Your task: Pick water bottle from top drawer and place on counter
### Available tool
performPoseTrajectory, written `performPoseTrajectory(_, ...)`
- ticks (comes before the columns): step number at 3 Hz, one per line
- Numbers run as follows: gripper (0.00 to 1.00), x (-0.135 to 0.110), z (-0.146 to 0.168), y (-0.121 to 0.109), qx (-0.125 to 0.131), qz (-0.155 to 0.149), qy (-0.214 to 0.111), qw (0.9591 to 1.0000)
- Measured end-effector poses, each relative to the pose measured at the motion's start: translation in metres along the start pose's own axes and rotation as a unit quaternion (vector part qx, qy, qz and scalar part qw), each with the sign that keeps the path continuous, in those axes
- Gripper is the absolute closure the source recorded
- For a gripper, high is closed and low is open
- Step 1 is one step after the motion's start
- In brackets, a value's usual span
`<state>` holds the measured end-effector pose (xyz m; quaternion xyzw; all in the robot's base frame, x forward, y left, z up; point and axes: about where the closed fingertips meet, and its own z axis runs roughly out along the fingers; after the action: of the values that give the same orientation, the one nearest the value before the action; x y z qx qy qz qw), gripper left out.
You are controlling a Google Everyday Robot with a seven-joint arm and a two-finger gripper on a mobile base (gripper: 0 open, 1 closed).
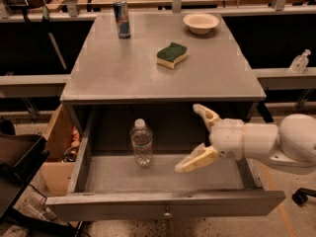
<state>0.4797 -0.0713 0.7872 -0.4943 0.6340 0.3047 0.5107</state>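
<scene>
The water bottle [141, 142], clear with a white cap, stands upright in the left-middle of the open top drawer [163, 204]. The grey counter [123, 65] lies above it. My gripper [190, 137] reaches in from the right over the drawer's middle, open with its cream fingers spread wide, one high [206, 114] and one low [195, 160]. It is to the right of the bottle, about a bottle's width away, and does not touch it.
On the counter stand a dark blue-and-silver can [121, 19] at the back left, a white bowl [201, 22] at the back right and a green-and-yellow sponge [172, 55] in the middle. A small pump bottle [299, 62] sits on the right ledge. A black cart [17, 167] stands at left.
</scene>
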Motion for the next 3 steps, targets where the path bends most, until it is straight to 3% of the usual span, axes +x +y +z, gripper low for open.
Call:
performPoseTrajectory(1,0.00,0.022,0.034,0.007,-0.026,0.020,-0.037,0.9988)
performPoseTrajectory(2,0.00,0.031,0.059,0.007,-0.035,0.030,-0.044,0.9980)
performPoseTrajectory(3,0.00,0.039,0.084,0.001,-0.029,0.025,-0.028,0.9989)
